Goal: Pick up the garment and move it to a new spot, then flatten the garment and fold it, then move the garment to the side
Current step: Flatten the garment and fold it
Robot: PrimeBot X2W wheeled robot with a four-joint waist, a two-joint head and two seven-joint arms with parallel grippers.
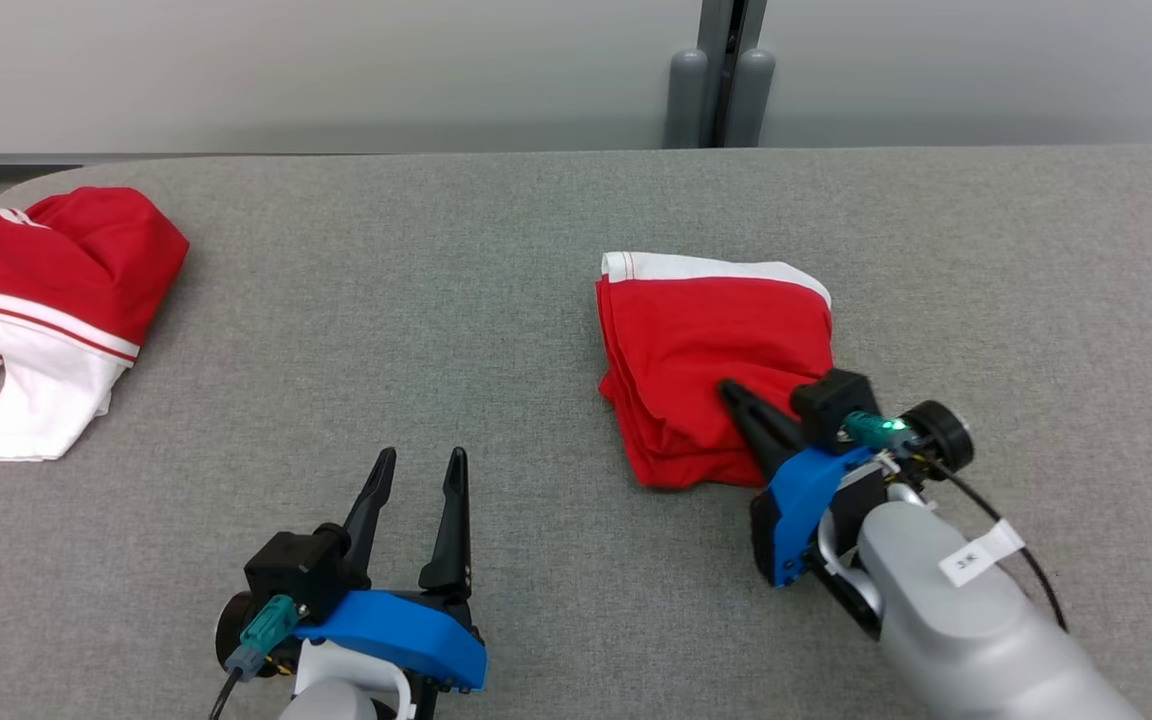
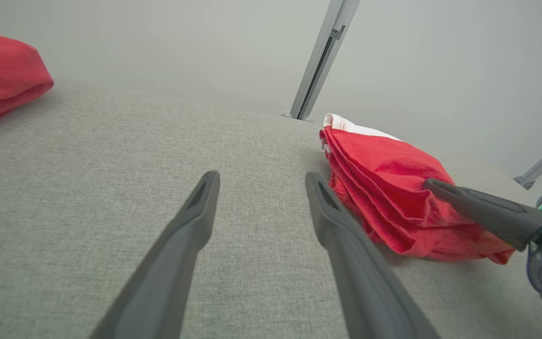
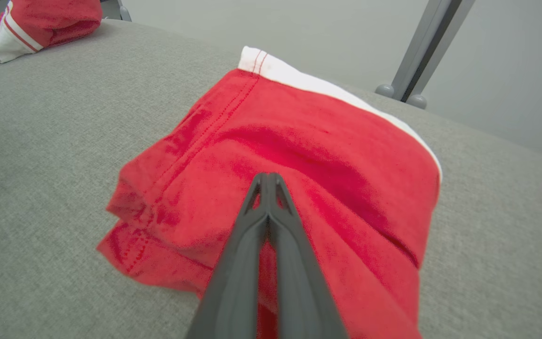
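Note:
The garment (image 1: 706,340), red with a white band along its far edge, lies folded in several layers right of the table's middle; it shows again in the left wrist view (image 2: 384,188) and the right wrist view (image 3: 299,141). My right gripper (image 1: 731,388) reaches in from the near right, its tips (image 3: 267,178) pressed together on the cloth near the garment's front edge, and red fabric lies under the fingers. From the left wrist view the right gripper (image 2: 428,182) lies on top of the pile. My left gripper (image 1: 423,458) is open above bare table, left of the garment (image 2: 262,176).
A second red-and-white garment (image 1: 46,290) lies crumpled at the far left of the grey fabric-covered table (image 1: 436,300). A grey post (image 1: 721,70) stands against the pale wall behind the table's far edge.

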